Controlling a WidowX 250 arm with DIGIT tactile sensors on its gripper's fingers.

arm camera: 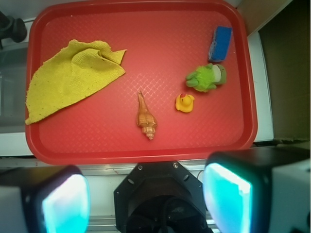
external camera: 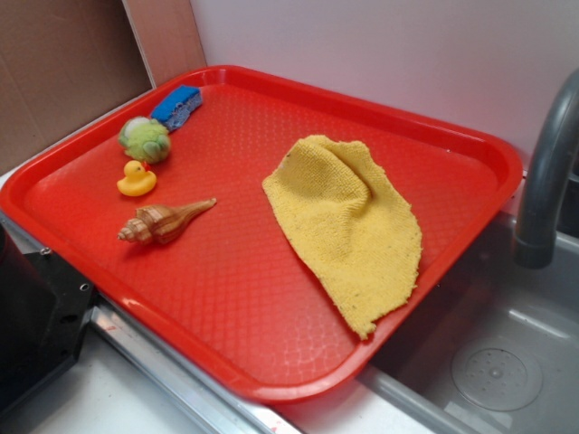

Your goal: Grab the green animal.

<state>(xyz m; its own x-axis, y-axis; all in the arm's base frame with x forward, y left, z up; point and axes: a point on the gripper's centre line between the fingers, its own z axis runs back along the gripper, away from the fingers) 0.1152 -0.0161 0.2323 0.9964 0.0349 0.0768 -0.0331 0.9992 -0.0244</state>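
Closest to the wrist camera, the pincer (arm camera: 146, 199) shows as two blurred fingers with glowing cyan pads (arm camera: 65, 204), spread wide with nothing between them; their tips are cut off by the lower edge. It hangs over the near rim of the red tray (arm camera: 141, 156), clear of everything on it. Just ahead of it lies the tan striped seashell (arm camera: 145, 119), point aimed away. Slightly right of that sits the yellow rubber duck (arm camera: 184, 103). Beyond the duck, ahead and to the pincer's right, the green animal (arm camera: 207, 77) rests on the tray, touching or nearly touching a blue sponge (arm camera: 220, 42) behind it; the gap is hard to judge. Far left ahead, a crumpled yellow cloth (arm camera: 68, 77) lies spread out.
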